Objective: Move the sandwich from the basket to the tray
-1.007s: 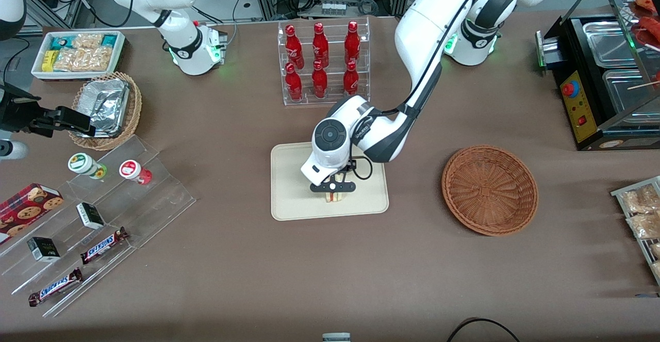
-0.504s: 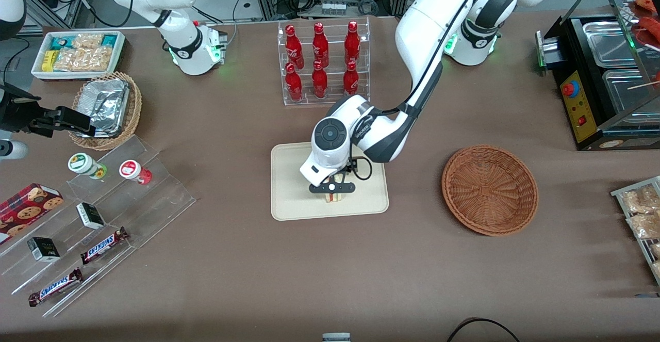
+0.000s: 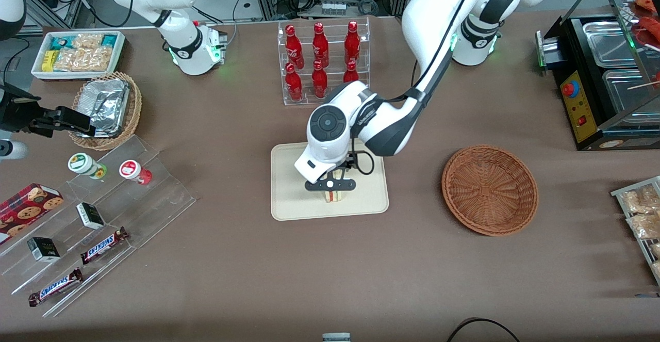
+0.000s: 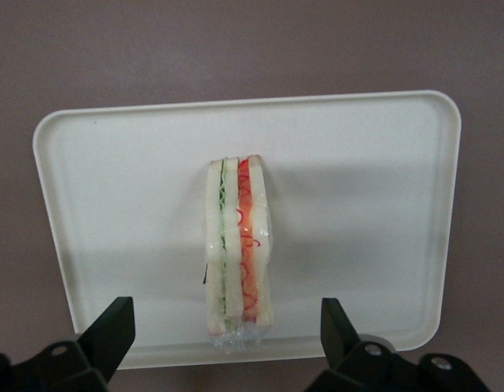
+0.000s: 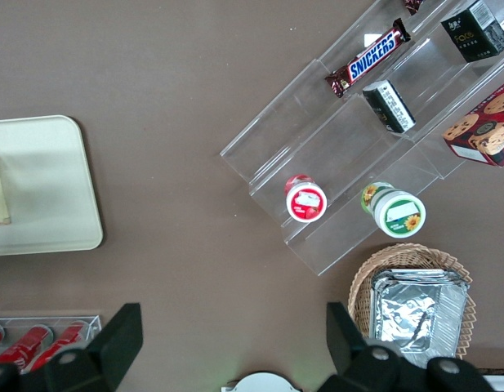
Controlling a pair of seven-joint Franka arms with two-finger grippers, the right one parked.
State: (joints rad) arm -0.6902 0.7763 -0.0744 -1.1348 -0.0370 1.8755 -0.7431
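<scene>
Gripper [image 4: 223, 347] above sandwich [image 4: 238, 245] on tray [image 4: 358, 204] — jaws spread wide, touching nothing.

The sandwich [image 3: 334, 195] [image 4: 238, 249] is lying on the tray [image 3: 289, 197] [image 4: 358, 212], the gripper [image 3: 330, 186] [image 4: 227, 343] is hanging well above it with fingers spread wide and apart from it, and the basket [image 3: 490, 190] is sitting toward the working arm's end.

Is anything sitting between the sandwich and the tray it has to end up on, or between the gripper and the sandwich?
Nothing visible. The sandwich stands on its edge directly on the tray. The gripper hangs open well above it, fingers apart and clear of the bread. The basket is empty.
</scene>
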